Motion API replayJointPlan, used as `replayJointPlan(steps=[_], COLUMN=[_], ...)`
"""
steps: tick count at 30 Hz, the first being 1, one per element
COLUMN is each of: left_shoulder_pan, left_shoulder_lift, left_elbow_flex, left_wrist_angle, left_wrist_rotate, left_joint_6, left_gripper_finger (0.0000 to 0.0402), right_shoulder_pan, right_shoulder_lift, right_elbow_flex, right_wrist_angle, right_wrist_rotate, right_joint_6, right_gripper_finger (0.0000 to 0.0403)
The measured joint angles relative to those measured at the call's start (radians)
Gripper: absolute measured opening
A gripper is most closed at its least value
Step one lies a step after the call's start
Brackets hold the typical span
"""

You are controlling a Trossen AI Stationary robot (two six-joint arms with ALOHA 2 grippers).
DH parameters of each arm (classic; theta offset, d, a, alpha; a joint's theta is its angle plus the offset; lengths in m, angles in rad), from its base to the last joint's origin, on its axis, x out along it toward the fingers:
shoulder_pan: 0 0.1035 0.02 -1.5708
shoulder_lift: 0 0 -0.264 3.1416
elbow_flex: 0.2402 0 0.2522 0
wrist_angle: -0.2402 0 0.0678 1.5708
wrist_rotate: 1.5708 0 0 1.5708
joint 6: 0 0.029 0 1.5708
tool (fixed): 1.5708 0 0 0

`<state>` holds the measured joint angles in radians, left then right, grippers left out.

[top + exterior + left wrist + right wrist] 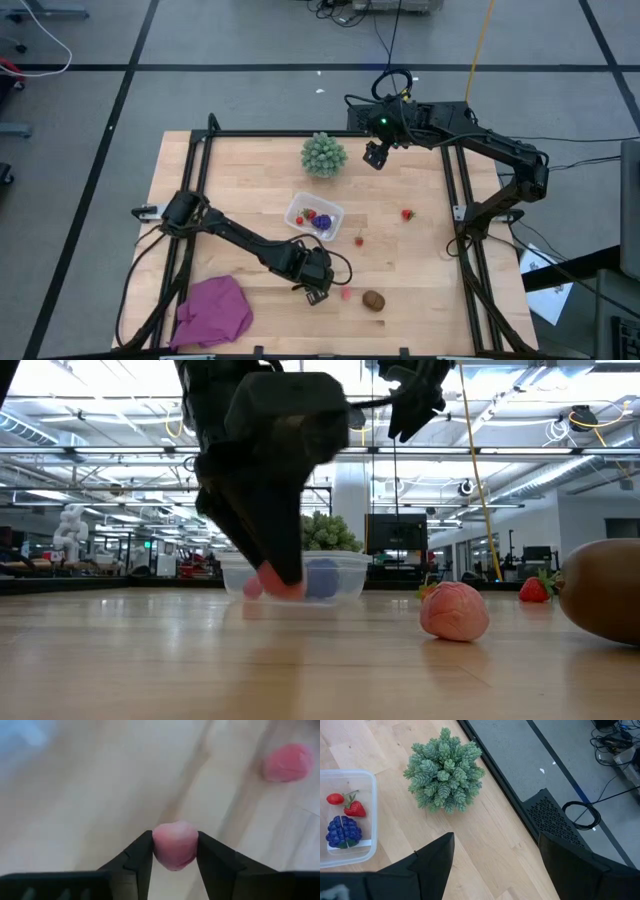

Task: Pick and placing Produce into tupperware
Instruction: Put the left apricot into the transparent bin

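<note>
left tool (175, 852) clamping pink berry (174, 844), second pink berry (288, 762) nearby

looks like a robotics lab in a big open industrial hall. the wooden table (420, 270) sits in a black metal frame (300, 134) on grey carpet tiles marked with dark tape lines (110, 120), cables (30, 40) trailing around. behind it: exposed ceiling trusses (520, 450), strip lights, monitors (395, 532) and a white robot figure (70, 530).
</note>
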<state>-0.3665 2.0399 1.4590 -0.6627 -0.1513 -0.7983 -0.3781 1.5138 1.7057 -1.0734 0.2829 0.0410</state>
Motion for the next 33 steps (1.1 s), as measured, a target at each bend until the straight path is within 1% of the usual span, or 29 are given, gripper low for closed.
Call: replayJointPlan(steps=[2, 8, 14, 17, 19, 21, 24, 28, 30, 33], left_shoulder_pan=[0.002, 0.002, 0.012, 0.026, 0.042, 0.061, 0.098, 0.16, 0.193, 0.23], left_shoulder_lift=[-0.031, -0.157, -0.243, -0.262, -0.271, -0.277, -0.28, -0.282, -0.282, -0.282], left_elbow_flex=[0.0, 0.001, 0.001, 0.001, 0.0, 0.001, 0.0, 0.0, 0.0, 0.0], left_wrist_angle=[-0.06, -0.168, -0.377, -0.442, -0.479, -0.476, -0.511, -0.514, -0.509, -0.492], left_wrist_rotate=[-0.037, -0.163, -0.238, -0.266, -0.273, -0.278, -0.294, -0.303, -0.303, -0.289], left_joint_6=[0.0, 0.01, -0.008, -0.008, 0.009, 0.048, 0.096, 0.171, 0.206, 0.247], left_gripper_finger=[0.0137, 0.0136, 0.0136, 0.0136, 0.0136, 0.0136, 0.0136, 0.0136, 0.0136, 0.0136], right_shoulder_pan=[0.0, -0.001, -0.001, -0.002, -0.002, -0.002, -0.002, -0.002, -0.002, -0.007], right_shoulder_lift=[0.0, 0.0, 0.0, 0.0, 0.0, 0.0, 0.0, -0.011, -0.023, -0.047], right_elbow_flex=[0.0, 0.0, 0.0, 0.0, 0.0, 0.0, 0.0, 0.0, 0.0, 0.0], right_wrist_angle=[0.0, 0.033, 0.098, 0.152, 0.192, 0.221, 0.252, 0.262, 0.272, 0.278], right_wrist_rotate=[0.0, 0.002, 0.003, 0.016, 0.048, 0.098, 0.194, 0.322, 0.365, 0.398], right_joint_6=[-0.001, -0.043, -0.109, -0.141, -0.164, -0.191, -0.231, -0.269, -0.285, -0.301], right_gripper_finger=[0.0281, 0.0281, 0.0281, 0.0281, 0.0281, 0.0281, 0.0281, 0.0281, 0.0281, 0.0281])
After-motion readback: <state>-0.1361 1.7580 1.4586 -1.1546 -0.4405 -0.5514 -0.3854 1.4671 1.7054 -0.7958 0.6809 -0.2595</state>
